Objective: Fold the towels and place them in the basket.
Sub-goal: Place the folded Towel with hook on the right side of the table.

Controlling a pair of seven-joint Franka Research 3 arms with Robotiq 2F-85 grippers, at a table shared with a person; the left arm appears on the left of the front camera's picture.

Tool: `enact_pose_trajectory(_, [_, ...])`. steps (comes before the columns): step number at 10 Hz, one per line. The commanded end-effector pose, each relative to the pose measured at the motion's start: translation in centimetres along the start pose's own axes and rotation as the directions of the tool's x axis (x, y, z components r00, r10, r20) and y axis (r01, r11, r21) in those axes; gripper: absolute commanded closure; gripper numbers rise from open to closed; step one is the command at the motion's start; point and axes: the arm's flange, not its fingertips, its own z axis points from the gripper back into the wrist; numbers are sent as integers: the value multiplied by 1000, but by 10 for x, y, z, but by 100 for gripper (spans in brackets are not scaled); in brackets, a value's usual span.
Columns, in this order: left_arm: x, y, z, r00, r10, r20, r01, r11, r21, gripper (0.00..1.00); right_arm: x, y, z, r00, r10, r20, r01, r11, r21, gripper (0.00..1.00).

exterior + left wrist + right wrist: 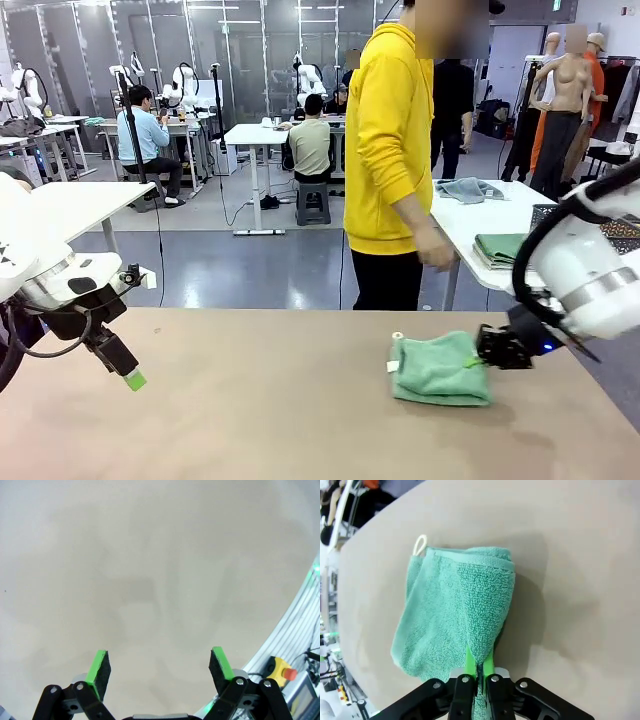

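Green towel (455, 610) in right end effector (479, 661)

2 white arms (590, 270) trail black cables (520, 265), ending in a black left claw (160, 672) and right claw (479, 664) with green pads (97, 670).

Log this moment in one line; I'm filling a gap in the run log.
left gripper: open, over table | right gripper: shut on towel edge | towel: folded, on table | person: standing at far side
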Motion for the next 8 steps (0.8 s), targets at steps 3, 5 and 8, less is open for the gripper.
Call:
enact_pose_trajectory(3, [3, 1, 0, 1000, 10, -8, -10, 1000, 12, 0, 17, -58, 41, 1000, 4, -5, -4, 999, -54, 94])
enact_pose_trajectory(5, [3, 1, 0, 1000, 10, -8, -10, 1000, 12, 0, 27, -68, 55, 999, 4, -34, -7, 998, -70, 94])
enact_pose_trajectory(8, [3, 1, 0, 1000, 10, -8, -10, 1000, 12, 0, 44, -68, 62, 998, 11, -61, -19, 991, -135, 87])
